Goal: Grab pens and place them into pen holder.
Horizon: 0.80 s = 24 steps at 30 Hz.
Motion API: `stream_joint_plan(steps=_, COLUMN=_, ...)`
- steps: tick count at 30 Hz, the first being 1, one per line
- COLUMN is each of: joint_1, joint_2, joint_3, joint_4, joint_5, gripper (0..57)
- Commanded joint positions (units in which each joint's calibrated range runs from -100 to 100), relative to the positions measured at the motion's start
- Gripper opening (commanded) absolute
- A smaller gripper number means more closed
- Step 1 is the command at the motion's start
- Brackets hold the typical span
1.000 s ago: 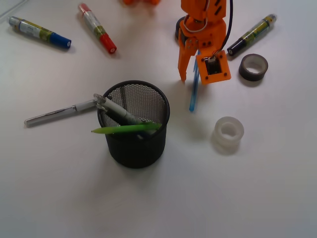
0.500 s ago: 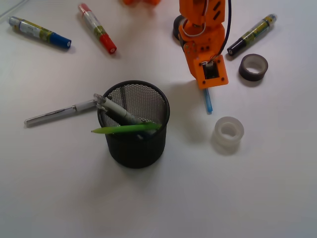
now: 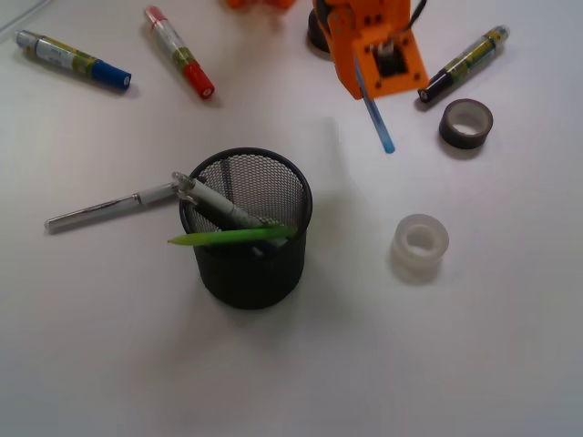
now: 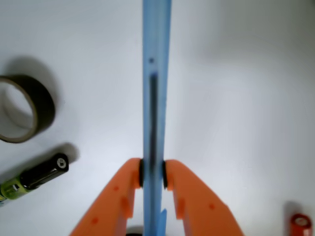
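Orange gripper [image 4: 152,174]: jaws pinched on light blue pen [image 3: 375,114], held raised beyond and right of black mesh pen holder [image 3: 250,228]; risk: long free end may swing, strike the rim or green pen [image 3: 232,237] lying across the mouth, and slip out.

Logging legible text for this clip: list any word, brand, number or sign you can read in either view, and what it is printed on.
No text can be read in either view.
Blue-capped thick marker: printed yellow-green label, too blurred to read.
Red-capped thick marker: label print, too blurred.
Black-capped thick marker: label print, too blurred; the wrist view shows only its cap end.
Light blue stick pen in the orange tool: no lettering, only a dark inner line.
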State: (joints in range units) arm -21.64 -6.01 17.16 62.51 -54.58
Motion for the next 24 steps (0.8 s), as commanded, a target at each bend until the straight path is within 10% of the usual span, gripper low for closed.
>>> stream_joint_plan(steps=1, joint_1=2.61, joint_2=-4.49, joint_3=-11.18, joint_4=-3.10, joint_5=5.57, gripper=0.6)
stream_joint_plan(steps=24, joint_1=16.22, joint_2=8.69, joint_3=-18.52, joint_4=-58.13, joint_5=13.19, gripper=0.4)
